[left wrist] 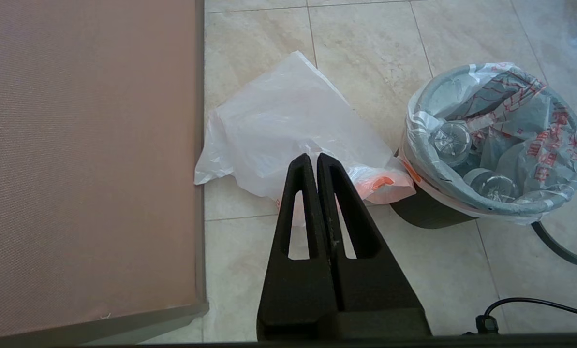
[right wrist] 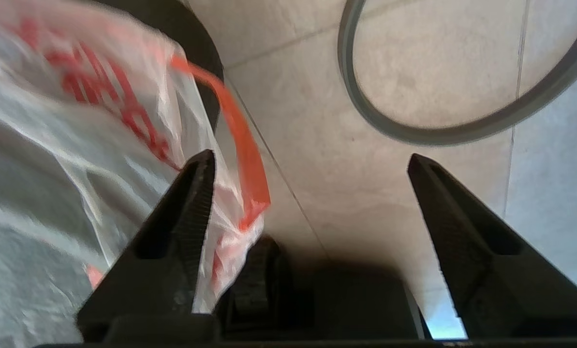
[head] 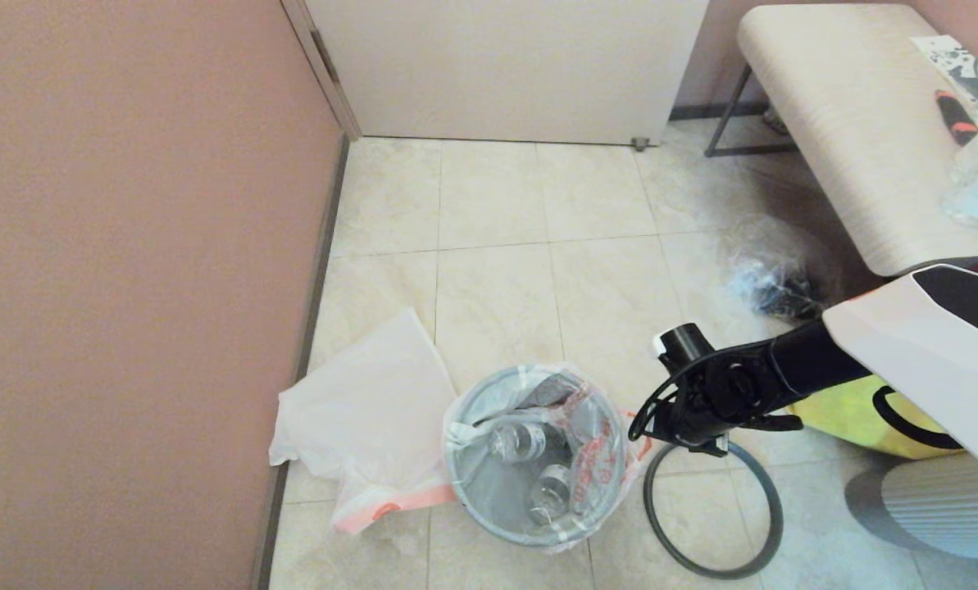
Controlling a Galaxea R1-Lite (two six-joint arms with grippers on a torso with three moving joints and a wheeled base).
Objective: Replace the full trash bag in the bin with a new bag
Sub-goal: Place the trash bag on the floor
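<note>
From the head view, the right gripper (head: pixel 706 447) hangs low over the floor just beside the bin (head: pixel 538 524), its fingers hidden under the black wrist, so their spread cannot be read there. The full trash bag (head: pixel 595 447) lines the bin, its translucent white film with red lettering folded over the edge, and clear bottles (head: pixel 520 441) lie inside. The bin's dark grey hoop (head: pixel 771 512) lies flat on the tiles on the bin's right, off the bucket. The new bag (head: pixel 366 410) lies limp and white on the floor at the bin's left, against the pink wall (head: pixel 128 287), an orange-red band at its near edge. A white door (head: pixel 505 65) closes the far end of the beige tiled floor (head: pixel 497 205); a pale tabletop (head: pixel 849 123) stands at far right, a clear plastic bag (head: pixel 771 274) below it and a yellow tote (head: pixel 857 418) partly hidden behind the right arm. In the left wrist view, the left gripper (left wrist: pixel 316 159) hovers with fingers pressed together, holding nothing, above the new bag (left wrist: pixel 288 125); the bin's black wall (left wrist: pixel 423 212) shows beneath the folded film. In the right wrist view, the right gripper (right wrist: pixel 312 162) stands spread wide, empty; one finger (right wrist: pixel 191 203) lies against the full bag's film (right wrist: pixel 75 159) near its orange-red handle (right wrist: pixel 242 145), blurred, and the hoop (right wrist: pixel 443 130) is cut off by the edge.
</note>
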